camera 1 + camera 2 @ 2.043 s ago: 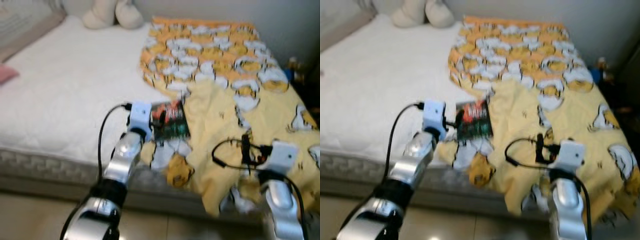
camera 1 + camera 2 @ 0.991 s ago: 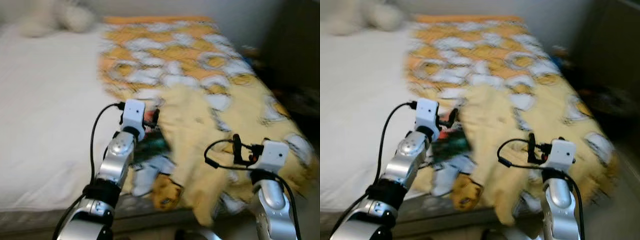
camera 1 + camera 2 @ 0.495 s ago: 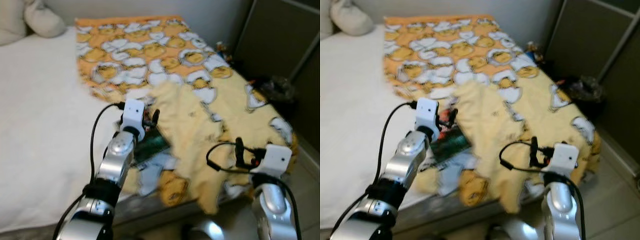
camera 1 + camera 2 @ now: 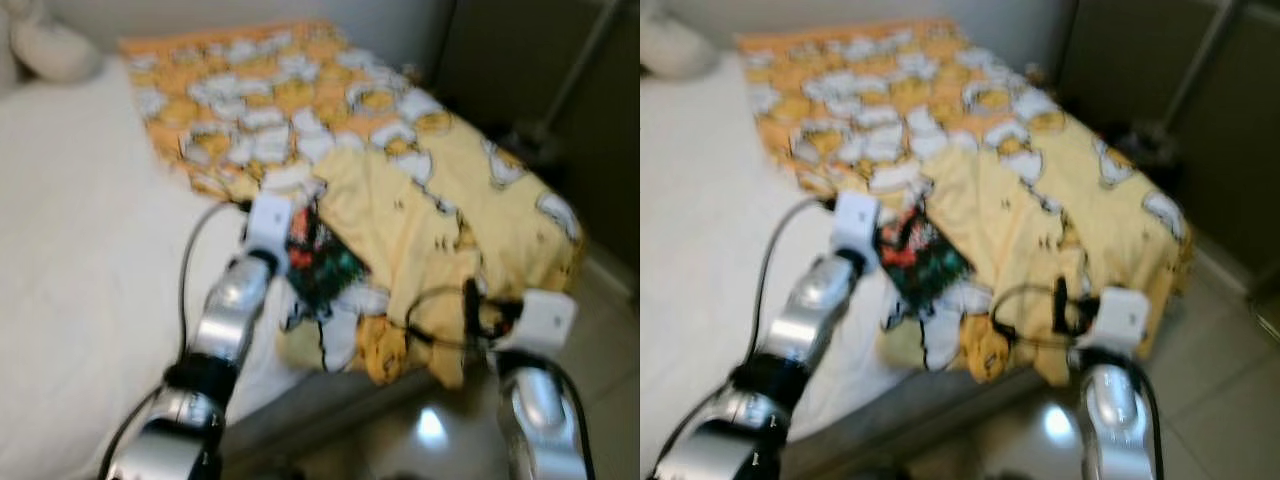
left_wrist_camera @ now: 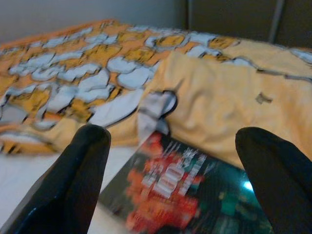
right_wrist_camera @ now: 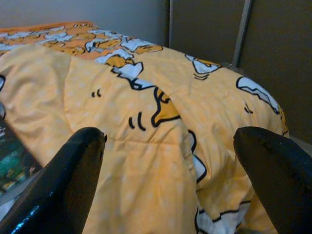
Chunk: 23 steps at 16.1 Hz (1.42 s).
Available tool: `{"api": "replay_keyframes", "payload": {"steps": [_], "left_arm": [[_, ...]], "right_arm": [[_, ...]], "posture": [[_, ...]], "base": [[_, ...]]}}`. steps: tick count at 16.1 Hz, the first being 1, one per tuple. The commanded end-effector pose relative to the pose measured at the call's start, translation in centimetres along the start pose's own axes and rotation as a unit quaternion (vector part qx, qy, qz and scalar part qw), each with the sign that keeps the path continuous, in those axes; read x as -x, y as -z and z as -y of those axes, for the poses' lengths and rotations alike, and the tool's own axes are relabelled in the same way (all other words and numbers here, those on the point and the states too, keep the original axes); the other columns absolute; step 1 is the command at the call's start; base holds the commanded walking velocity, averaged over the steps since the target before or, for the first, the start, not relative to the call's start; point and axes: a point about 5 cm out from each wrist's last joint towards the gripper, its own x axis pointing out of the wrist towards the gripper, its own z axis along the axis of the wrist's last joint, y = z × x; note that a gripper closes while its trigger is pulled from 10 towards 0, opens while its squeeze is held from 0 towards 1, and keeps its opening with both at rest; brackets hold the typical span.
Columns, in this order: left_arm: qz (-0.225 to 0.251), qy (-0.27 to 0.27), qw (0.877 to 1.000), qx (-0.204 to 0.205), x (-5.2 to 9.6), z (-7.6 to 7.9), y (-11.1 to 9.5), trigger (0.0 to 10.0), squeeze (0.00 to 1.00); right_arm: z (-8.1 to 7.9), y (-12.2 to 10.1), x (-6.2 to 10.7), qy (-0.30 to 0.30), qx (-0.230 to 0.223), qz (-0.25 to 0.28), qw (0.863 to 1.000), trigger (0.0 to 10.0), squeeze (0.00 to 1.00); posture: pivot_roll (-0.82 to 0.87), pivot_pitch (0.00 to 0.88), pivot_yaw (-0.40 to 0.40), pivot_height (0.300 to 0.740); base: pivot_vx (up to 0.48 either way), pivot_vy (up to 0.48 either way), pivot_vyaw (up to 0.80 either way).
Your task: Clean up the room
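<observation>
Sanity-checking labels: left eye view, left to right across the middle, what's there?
White mattress → left gripper → dark red-and-green book → yellow cartoon blanket → tiled floor.

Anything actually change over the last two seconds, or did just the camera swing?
Mostly the camera swung right, bringing dark panels into view. The left gripper is still open, hovering by the book; the right gripper stays open over the yellow blanket. Nothing was grasped or released; book and blanket look unmoved.
</observation>
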Motion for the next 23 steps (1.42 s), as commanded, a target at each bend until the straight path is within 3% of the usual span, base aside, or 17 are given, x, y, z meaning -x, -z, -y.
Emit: {"api": "replay_keyframes", "payload": {"steps": [1, 2, 4, 7, 10, 12, 15, 18, 23], "left_arm": [[-0.012, 0.002, 1.000, 0.008, -0.4, 0.4, 0.0, 10.0, 0.00], [-0.041, -0.013, 0.998, 0.055, -0.9, 0.3, 0.6, 10.0, 0.00], [-0.061, -0.014, 0.994, 0.087, -1.3, 0.6, 1.1, 10.0, 0.00], [-0.108, -0.035, 0.981, 0.155, -1.9, 1.0, 2.2, 10.0, 0.00], [-0.133, -0.090, 0.965, 0.209, -1.7, 0.1, 3.4, 10.0, 0.00], [-0.135, -0.112, 0.948, 0.267, -1.8, 0.0, 3.4, 10.0, 0.00], [-0.133, -0.130, 0.937, 0.296, -2.0, -0.1, 3.2, 10.0, 0.00], [-0.115, -0.145, 0.906, 0.381, -2.1, -0.6, 3.1, 10.0, 0.00], [-0.094, -0.149, 0.884, 0.433, -2.2, -0.8, 2.8, 10.0, 0.00]], "right_arm": [[0.3, -0.9, -0.2, 0.003, 0.004, 0.018, 1.000, 10.0, 0.00], [0.4, -0.9, 0.0, 0.003, 0.003, 0.019, 1.000, 10.0, 0.00], [0.3, -0.9, 0.3, 0.001, 0.005, 0.015, 1.000, 10.0, 0.00], [0.4, -1.1, 2.1, -0.021, 0.010, 0.006, 1.000, 10.0, 0.00], [-0.5, -0.9, 4.2, -0.103, 0.008, -0.018, 0.994, 10.0, 0.00], [-1.5, -0.9, 5.3, -0.145, 0.007, -0.039, 0.989, 10.0, 0.00], [-2.0, -1.0, 6.3, -0.157, 0.005, -0.052, 0.986, 10.0, 0.00], [-2.4, -1.0, 7.9, -0.158, -0.006, -0.072, 0.985, 10.0, 0.00], [-2.6, -1.0, 9.2, -0.155, -0.013, -0.088, 0.984, 10.0, 0.00]], "posture": [[0.04, 0.049, 0.021, 0.740], [0.03, 0.068, 0.015, 0.740], [0.03, 0.083, 0.011, 0.740], [-0.05, 0.167, -0.014, 0.740], [-0.11, 0.236, -0.034, 0.740], [-0.16, 0.287, -0.055, 0.740], [-0.17, 0.304, -0.058, 0.740], [-0.19, 0.318, -0.054, 0.740], [-0.21, 0.325, -0.052, 0.740]], "base": [[0.000, 0.000, 0.00], [0.000, 0.000, 0.00], [0.000, 0.000, 0.00], [0.000, 0.000, 0.00], [0.000, 0.000, 0.00], [0.000, 0.000, 0.00], [0.000, 0.000, 0.00], [0.000, 0.000, 0.00], [0.000, 0.000, 0.00]]}}
